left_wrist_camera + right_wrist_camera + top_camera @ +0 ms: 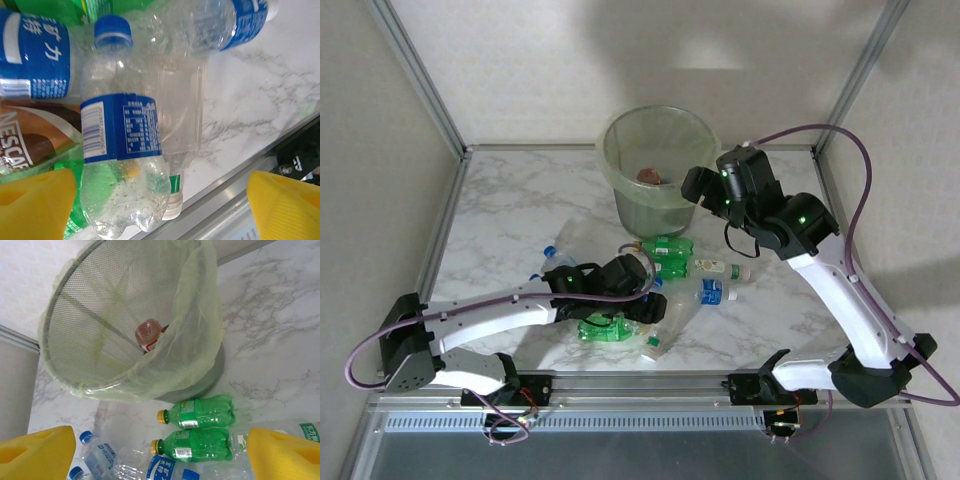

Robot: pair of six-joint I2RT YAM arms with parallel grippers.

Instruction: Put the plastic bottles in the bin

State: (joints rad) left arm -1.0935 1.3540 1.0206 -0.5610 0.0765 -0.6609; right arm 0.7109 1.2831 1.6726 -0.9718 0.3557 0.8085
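With the heap of plastic bottles (660,285) taken as the centre of a clock in the top view, the marble table (500,210) is bare from 9 to 11 o'clock, up to the metal frame rail (445,225) at its left edge. The left arm (510,310) comes in low from 8 o'clock along the near edge. The left gripper (160,200) hangs over the heap with its yellow fingers (35,200) spread wide and nothing clasped between them.

Under it, in the left wrist view, a clear bottle with a blue label (120,150) lies with its blue cap towards 12 o'clock. It lies against a green-banded clear bottle (177,110) on its 3 o'clock side. A brown Nescafe bottle (25,140) and another blue-labelled bottle (35,60) crowd it from 9 and 10 o'clock. Towards 4 o'clock in this view the marble is free up to the aluminium rail (225,200) of the near edge.

The bin (620,150) stands at 12 o'clock from the heap, near the far edge, and one reddish bottle (148,333) lies inside on the liner. Two green bottles (200,412) lie side by side at its foot, with their orange caps towards 9 o'clock in the right wrist view. The right gripper (160,450) hovers beside the bin rim on its 3 o'clock side, jaws released and empty. From 3 to 5 o'clock of the heap the table is bare to the right edge, with only the right arm (840,290) above it.
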